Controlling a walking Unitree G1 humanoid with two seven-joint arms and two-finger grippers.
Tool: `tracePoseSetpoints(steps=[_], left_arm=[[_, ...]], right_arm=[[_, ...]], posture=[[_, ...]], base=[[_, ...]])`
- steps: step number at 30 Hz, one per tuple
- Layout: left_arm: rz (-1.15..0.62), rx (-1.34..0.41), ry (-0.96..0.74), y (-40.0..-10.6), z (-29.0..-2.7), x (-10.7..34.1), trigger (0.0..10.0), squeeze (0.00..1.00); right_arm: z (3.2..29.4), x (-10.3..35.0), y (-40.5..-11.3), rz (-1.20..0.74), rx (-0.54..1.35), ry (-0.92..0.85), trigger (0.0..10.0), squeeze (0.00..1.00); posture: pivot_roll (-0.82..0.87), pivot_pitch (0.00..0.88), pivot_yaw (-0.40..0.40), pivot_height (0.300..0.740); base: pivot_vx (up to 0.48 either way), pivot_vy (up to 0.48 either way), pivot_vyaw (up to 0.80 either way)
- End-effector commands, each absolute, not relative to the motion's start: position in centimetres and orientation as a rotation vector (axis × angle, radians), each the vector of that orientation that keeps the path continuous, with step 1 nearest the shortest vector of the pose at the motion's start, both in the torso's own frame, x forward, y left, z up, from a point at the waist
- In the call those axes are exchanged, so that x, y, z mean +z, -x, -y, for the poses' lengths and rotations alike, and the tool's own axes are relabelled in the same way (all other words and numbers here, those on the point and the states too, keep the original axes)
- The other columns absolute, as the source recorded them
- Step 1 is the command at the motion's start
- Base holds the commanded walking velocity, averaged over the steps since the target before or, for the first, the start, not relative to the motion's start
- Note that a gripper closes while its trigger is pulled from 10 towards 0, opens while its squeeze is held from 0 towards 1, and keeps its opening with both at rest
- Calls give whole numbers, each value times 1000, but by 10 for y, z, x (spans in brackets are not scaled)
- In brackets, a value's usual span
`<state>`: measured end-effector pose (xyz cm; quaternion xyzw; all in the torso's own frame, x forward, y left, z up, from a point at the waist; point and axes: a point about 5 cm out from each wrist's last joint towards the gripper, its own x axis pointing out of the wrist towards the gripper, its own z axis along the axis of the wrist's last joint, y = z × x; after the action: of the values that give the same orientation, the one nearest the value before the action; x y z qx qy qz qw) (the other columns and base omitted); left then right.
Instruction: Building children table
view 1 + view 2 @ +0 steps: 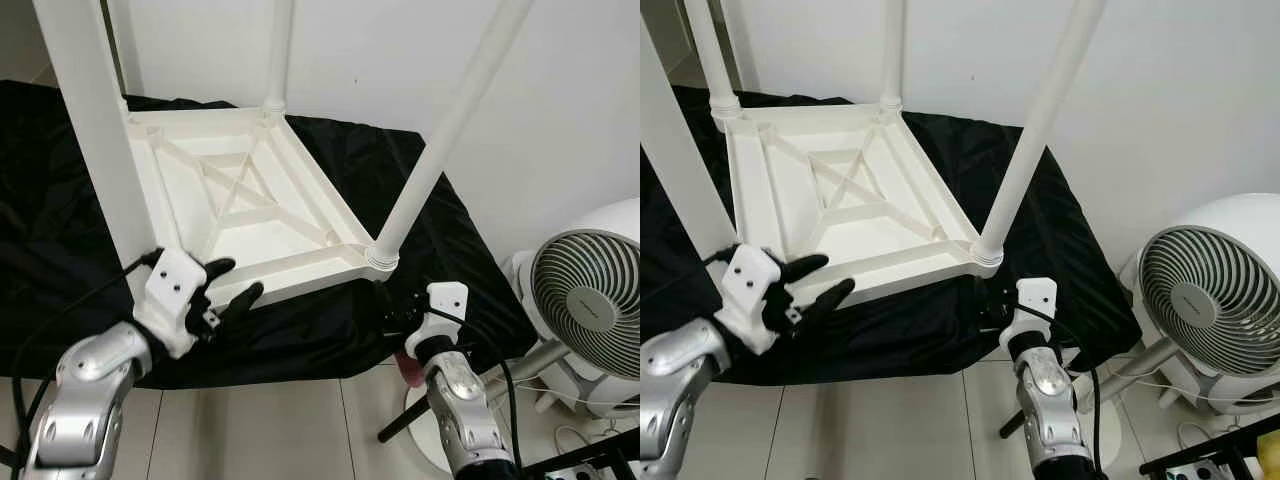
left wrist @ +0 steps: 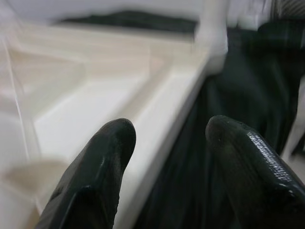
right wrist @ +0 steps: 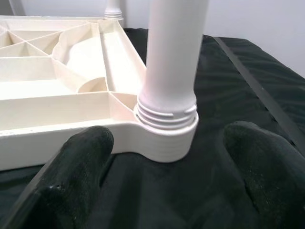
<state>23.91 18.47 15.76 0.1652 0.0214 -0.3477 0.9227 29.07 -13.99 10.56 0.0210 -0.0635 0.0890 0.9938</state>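
A: While the white table top point(image 1: 240, 205) lies upside down on the black cloth point(image 1: 430, 200), ribbed underside facing up, what stands in its corners?

B: White legs. The near-right leg point(image 1: 445, 125) sits upright in its round corner socket point(image 3: 167, 136); thread ridges show just above the collar in the right wrist view. A far leg point(image 1: 277, 50) stands at the back corner, and a thick leg point(image 1: 85, 120) rises at the near-left corner, close to the camera.

A: Left gripper?

B: The left gripper point(image 1: 232, 282) is at the near edge of the table top, beside the near-left leg. Fingers spread, nothing between them. In its wrist view the rim of the frame runs between the two black fingertips point(image 2: 107, 157), but I cannot tell whether either one touches it; that view is blurred.

A: Right gripper?

B: The right gripper point(image 3: 167, 157) is low, just in front of the near-right socket, over the cloth. Fingers wide apart, grasping nothing; the socket and leg base sit between and beyond the tips, apart from them.

A: Surroundings?

B: White fan point(image 1: 590, 295) on the tiled floor point(image 1: 290, 430) to the right of the cloth. White wall point(image 1: 570, 100) behind.
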Motion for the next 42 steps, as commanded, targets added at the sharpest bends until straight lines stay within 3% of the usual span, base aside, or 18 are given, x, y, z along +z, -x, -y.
tracePoseSetpoints(steps=[1,6,15,21,25,29,31,35,42], left_arm=[[-95,-760,-379,-232,-186,149,10000,0],[-125,-767,-310,-217,-196,152,10000,0],[-165,-764,-368,-218,-206,153,10000,0],[-226,-720,-367,-209,-229,157,10000,0],[-344,-708,-354,-189,-258,160,10000,0],[-366,-621,-377,-176,-289,183,10000,0],[-367,-617,-379,-175,-291,184,10000,0],[-369,-438,-450,-175,-325,195,10000,0],[-256,-265,-567,-201,-333,206,10000,0]], right_arm=[[145,102,-291,116,167,-41,10000,0],[144,101,-291,113,175,-44,10000,0],[136,105,-298,128,208,-53,10000,0],[141,106,-300,137,196,-50,10000,0],[139,104,-299,129,207,-50,10000,0],[134,103,-301,126,231,-54,10000,0],[133,103,-302,126,233,-54,10000,0],[132,103,-303,125,241,-56,10000,0],[129,104,-306,125,254,-59,10000,0]], posture=[[180,52,-160,740],[194,58,-167,740],[196,58,-171,740],[198,59,-174,740],[211,64,-181,740],[232,69,-192,740],[232,69,-192,740],[241,71,-198,740],[252,68,-205,740]], base=[[0,0,0],[0,0,0],[0,0,0],[0,0,0],[0,0,0],[0,0,0],[0,0,0],[0,0,0],[0,0,0]])
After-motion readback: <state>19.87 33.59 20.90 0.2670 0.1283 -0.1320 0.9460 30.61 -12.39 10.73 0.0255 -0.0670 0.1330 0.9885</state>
